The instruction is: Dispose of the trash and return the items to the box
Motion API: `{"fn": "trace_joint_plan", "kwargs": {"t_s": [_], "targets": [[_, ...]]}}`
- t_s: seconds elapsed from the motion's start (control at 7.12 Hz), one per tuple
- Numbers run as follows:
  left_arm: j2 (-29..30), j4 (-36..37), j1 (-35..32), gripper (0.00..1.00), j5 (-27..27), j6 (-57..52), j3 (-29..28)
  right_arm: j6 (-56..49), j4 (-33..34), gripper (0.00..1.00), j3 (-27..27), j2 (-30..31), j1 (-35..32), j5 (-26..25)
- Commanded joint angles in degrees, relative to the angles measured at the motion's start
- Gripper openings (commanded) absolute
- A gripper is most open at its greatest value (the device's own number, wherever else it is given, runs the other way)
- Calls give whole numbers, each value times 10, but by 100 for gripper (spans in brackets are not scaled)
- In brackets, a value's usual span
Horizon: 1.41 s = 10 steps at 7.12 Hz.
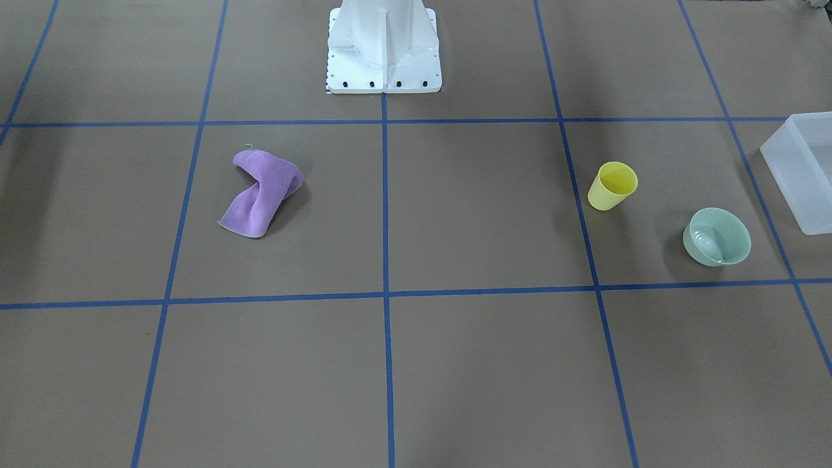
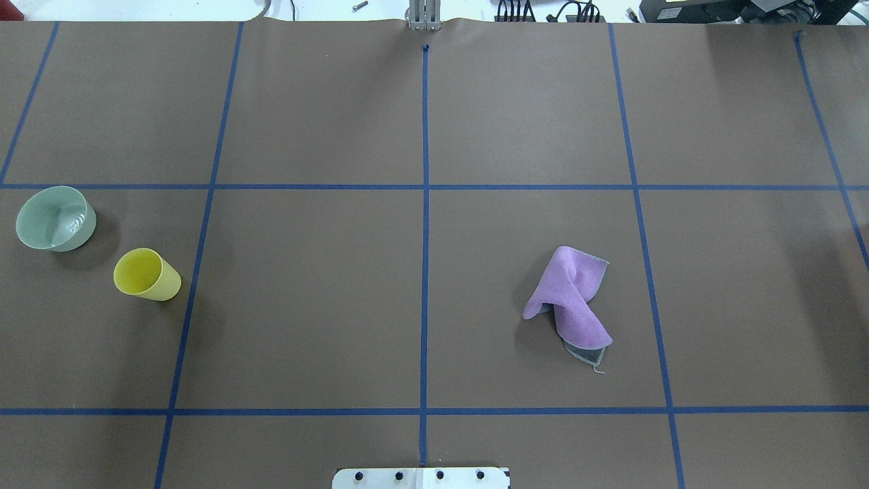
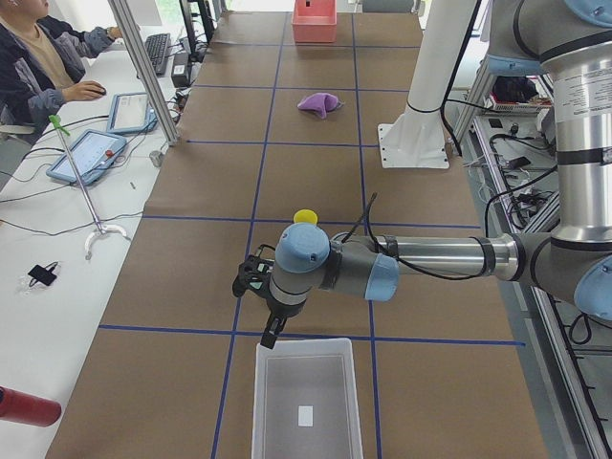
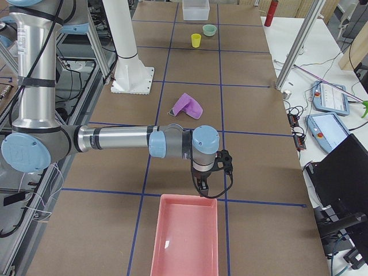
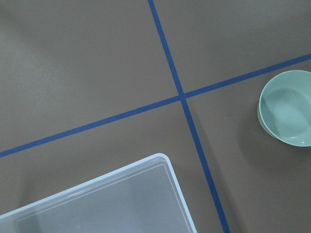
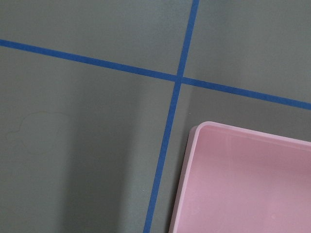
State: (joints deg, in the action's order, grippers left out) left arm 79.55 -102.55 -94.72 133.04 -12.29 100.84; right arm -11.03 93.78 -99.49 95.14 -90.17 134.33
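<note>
The yellow cup (image 1: 612, 185) stands upright on the brown table, also in the overhead view (image 2: 146, 274). The mint-green bowl (image 1: 717, 236) sits beside it, also in the overhead view (image 2: 56, 218) and the left wrist view (image 5: 286, 109). The frosted box (image 1: 796, 162) stands at the table's end, empty (image 3: 304, 346). My left gripper (image 3: 260, 308) hovers near the box's edge, between box and cup; I cannot tell if it is open. My right gripper (image 4: 210, 178) hovers at the other end by a pink tray (image 4: 185, 241); I cannot tell its state.
A crumpled purple cloth (image 1: 263, 192) lies on the robot's right half of the table, also in the overhead view (image 2: 574, 299). The white pedestal (image 1: 383, 52) stands at the robot's edge. Blue tape lines grid the table. An operator sits at a side desk (image 3: 38, 57).
</note>
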Motion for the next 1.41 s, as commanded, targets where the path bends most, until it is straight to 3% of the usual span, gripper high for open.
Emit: {"fn": "trace_joint_plan", "kwargs": {"t_s": [0.0,0.28,1.12,1.26], "targets": [[-4,0,0,98,1,-2,2,-1,0,100,3,2,0,22],[-5,-32,-1,98,-1,-2,5,-3,-1,100,-4,4,0,30],[-17,-34,1,98,0,4,-4,5,0,100,14,-21,1,16],[-11,-33,2,98,0,12,-27,5,0,100,16,-23,3,16]]}}
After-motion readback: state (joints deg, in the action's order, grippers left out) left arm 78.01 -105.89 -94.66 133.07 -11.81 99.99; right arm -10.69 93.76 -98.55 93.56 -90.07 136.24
